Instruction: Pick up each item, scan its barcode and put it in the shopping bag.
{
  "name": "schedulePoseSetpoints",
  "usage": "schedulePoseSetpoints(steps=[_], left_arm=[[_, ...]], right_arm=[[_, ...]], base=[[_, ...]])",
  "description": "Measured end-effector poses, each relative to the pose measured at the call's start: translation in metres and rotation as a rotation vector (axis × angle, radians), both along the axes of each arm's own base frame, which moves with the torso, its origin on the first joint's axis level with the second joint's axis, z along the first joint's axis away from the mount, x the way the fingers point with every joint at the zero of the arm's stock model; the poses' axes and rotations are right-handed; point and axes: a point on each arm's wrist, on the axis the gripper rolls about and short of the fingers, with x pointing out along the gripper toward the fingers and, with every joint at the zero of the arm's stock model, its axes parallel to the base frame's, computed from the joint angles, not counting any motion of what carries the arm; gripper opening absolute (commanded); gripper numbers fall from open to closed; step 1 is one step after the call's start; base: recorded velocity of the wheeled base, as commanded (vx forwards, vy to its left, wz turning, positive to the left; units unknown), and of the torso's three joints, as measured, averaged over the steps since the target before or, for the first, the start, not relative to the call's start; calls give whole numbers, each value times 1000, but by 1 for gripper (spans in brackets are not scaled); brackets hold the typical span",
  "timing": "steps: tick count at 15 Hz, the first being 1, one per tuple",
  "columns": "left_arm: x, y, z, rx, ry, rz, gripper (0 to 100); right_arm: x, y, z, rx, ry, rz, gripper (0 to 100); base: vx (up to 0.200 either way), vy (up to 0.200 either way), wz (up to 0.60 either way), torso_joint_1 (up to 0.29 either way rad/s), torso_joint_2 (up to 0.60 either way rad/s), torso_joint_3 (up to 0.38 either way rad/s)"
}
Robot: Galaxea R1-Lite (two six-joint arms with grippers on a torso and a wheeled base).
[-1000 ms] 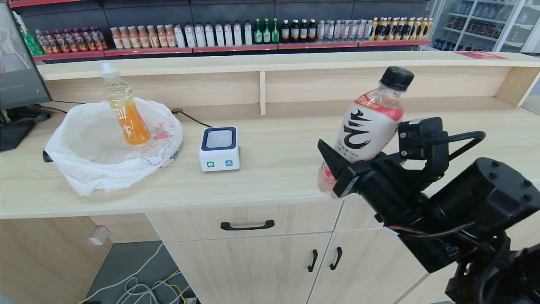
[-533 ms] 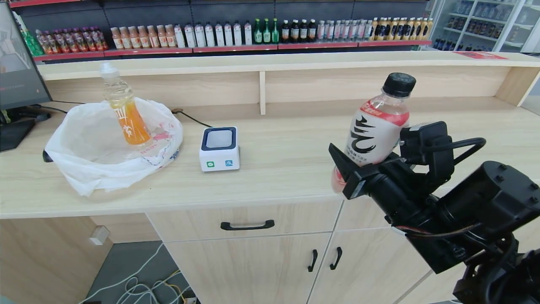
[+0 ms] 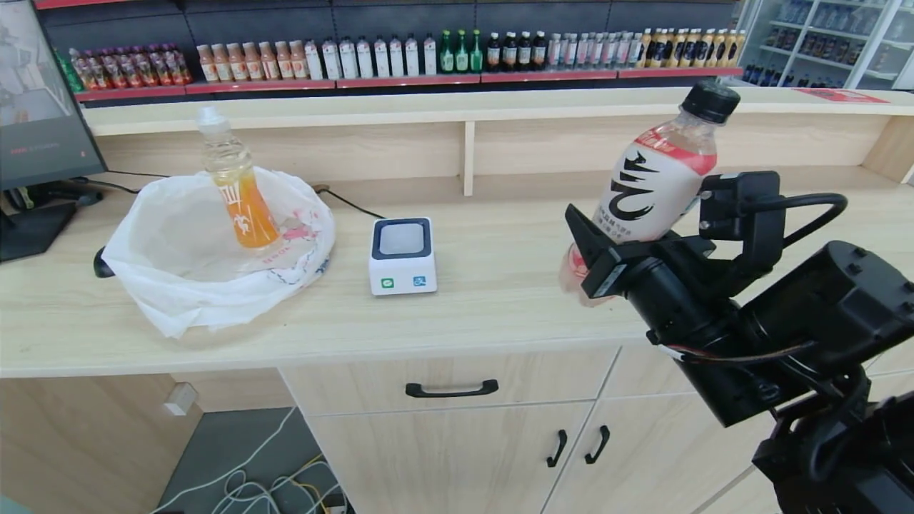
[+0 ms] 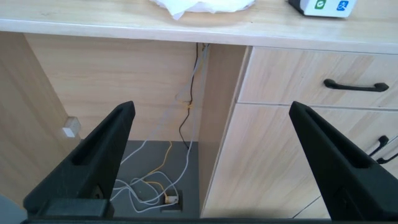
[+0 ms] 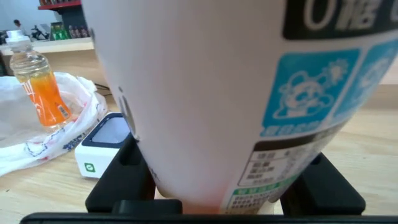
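My right gripper is shut on a pink-and-white drink bottle with a black cap, holding it tilted above the counter's right front part. In the right wrist view the bottle sits close between the fingers of that gripper, its printed label facing the camera. The white scanner stands mid-counter, to the left of the bottle. A white shopping bag lies open at the left with an orange drink bottle upright in it. My left gripper hangs open slightly above counter height, facing the cabinet front.
A monitor stands at the counter's far left. A black cable runs behind the scanner. A raised wooden ledge borders the back of the counter. Drawers and doors lie below. Shelves of bottles line the far wall.
The head camera has shifted, sliding the whole scene to the right. My right gripper first moved slightly right, then moved the pink-and-white bottle with little change in height. The bag, orange bottle and scanner have stayed put.
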Motion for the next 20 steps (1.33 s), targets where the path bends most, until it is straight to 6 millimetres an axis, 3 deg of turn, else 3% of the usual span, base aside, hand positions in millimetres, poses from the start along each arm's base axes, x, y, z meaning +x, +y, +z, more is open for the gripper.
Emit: schedulePoseSetpoints(steps=[16,20], left_arm=[[0,0,0,-9,0,1,100],[0,0,0,-2,0,1,100]], right_arm=[[6,1,7,29,-22,-4,0],[7,2,9,32,-30,-1,0]], base=[[0,200,0,1,3,3],[0,0,0,0,0,0]])
